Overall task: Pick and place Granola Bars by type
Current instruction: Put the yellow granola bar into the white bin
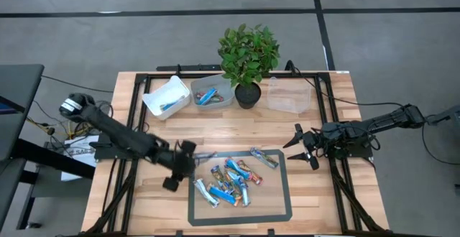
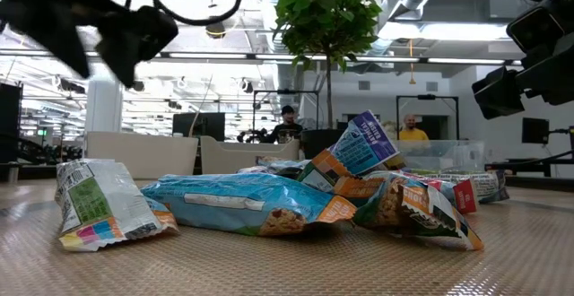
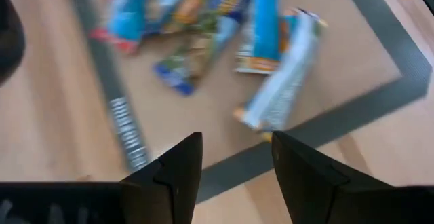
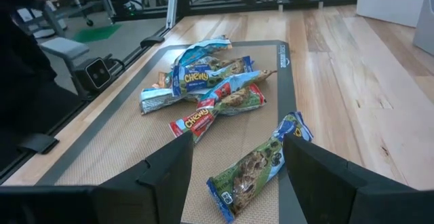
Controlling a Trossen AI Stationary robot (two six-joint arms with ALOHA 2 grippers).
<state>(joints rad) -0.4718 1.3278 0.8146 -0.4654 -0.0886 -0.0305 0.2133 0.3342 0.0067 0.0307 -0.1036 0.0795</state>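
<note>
Several granola bars (image 1: 228,182) lie heaped on a grey-edged mat (image 1: 286,194); their wrappers are bright blue, orange-tan and dark silvery-blue. One dark-wrapped bar (image 1: 264,158) lies apart by the mat's far right corner. My left gripper (image 1: 185,166) hovers open at the mat's left edge. In the left wrist view its fingers (image 3: 234,157) stand above the mat's border, short of a silvery bar (image 3: 281,88). My right gripper (image 1: 298,149) is open off the mat's right side, facing the lone bar (image 4: 261,166) and the heap (image 4: 203,88).
Along the far edge stand a white tub (image 1: 167,95) holding a blue bar, a translucent tub (image 1: 212,93) holding blue and orange bars, a potted plant (image 1: 248,57) and a clear tub (image 1: 290,95). Bare wood lies between tubs and mat. People show in the room behind (image 2: 287,121).
</note>
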